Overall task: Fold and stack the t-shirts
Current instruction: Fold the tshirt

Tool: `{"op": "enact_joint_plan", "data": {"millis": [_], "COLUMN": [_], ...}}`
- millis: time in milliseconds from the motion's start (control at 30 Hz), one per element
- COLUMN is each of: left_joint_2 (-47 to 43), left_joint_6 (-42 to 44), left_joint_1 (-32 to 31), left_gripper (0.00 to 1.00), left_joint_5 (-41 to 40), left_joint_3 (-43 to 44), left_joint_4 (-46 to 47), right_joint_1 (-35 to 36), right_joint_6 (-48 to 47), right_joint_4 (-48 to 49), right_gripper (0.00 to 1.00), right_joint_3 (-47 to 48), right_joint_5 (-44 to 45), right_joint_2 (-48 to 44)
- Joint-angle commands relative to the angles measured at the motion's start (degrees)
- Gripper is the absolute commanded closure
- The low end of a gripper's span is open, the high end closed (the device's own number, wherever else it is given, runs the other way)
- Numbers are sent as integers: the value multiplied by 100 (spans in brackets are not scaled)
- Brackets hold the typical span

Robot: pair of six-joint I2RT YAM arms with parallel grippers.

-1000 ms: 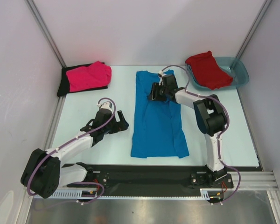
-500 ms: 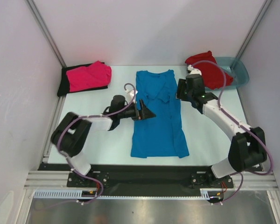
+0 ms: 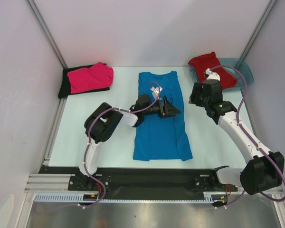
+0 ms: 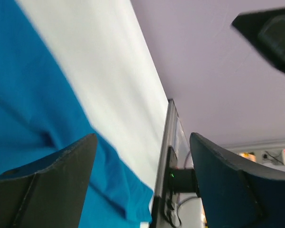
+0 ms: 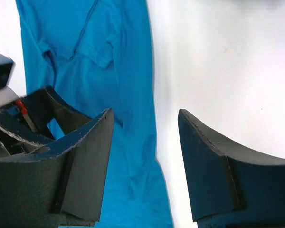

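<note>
The blue t-shirt (image 3: 160, 128) is plain cloth and lies flat in the middle of the table (image 3: 99, 142), collar toward the far wall, hem toward the arm bases; both sleeves are turned in over the chest.

The left gripper (image 3: 175, 110) reaches across the shirt's upper half from the left; its fingers (image 4: 42, 190) stand wide apart with nothing between them, and in its wrist view the blue cloth fills the lower left beneath them, with bare table past the shirt's edge (whether the tips touch the fabric cannot be told).

The right gripper (image 3: 194, 99) hangs just beside the shirt's right edge, its jaws parted and holding nothing; in its wrist view that edge runs down between the two fingers (image 5: 80, 166), one over cloth, the other over bare table.

The red t-shirt (image 3: 206, 66) lies crumpled in the teal tub (image 3: 244, 73) at the far right; the hot pink t-shirt (image 3: 90, 77) sits folded on the black t-shirt (image 3: 65, 85) at the far left, well apart from both grippers.
</note>
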Motion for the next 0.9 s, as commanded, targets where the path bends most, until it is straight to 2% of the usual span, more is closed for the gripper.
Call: {"op": "enact_joint_plan", "data": {"millis": [0,67,200,233,300,333,600,733,767,867], "left_joint_2": [14,85,41,32,49,58,427,621,656,726], "left_joint_6": [690,1146,1981,2227,2482,2553,2651,2616,2590,2528], "left_joint_1": [-43,-60,-131,-157,-201,-227,-386,-447,-456,-474], "left_gripper": [16,16,16,16,18,19,21,28,33,36], "left_joint_5": [-582,-864,-1988,-2478,-2789,-3199,-3590,-3696,-3670,-3748], "left_joint_3": [768,1162,1639,1735,2034,2113,2896,3168,3169,3204], "left_joint_4": [-849,-1457,-2812,-3136,-3752,-3929,-4800,-5038,-5038,-5073], "right_joint_1": [-99,-135,-197,-205,-205,-205,-240,-249,-267,-284], "right_joint_6": [-158,-150,-141,-141,-132,-132,-141,-132,-141,-132], "right_joint_4": [-69,-61,-34,-26,-17,-8,45,54,54,62], "right_gripper": [38,38,38,38,38,37,37,37,37,37], "right_joint_3": [-78,-122,-175,-175,-175,-175,-157,-184,-193,-210], "right_joint_5": [-151,-213,-344,-379,-388,-388,-502,-503,-511,-538], "right_joint_2": [-174,-209,-261,-262,-253,-262,-174,-174,-174,-174]}}
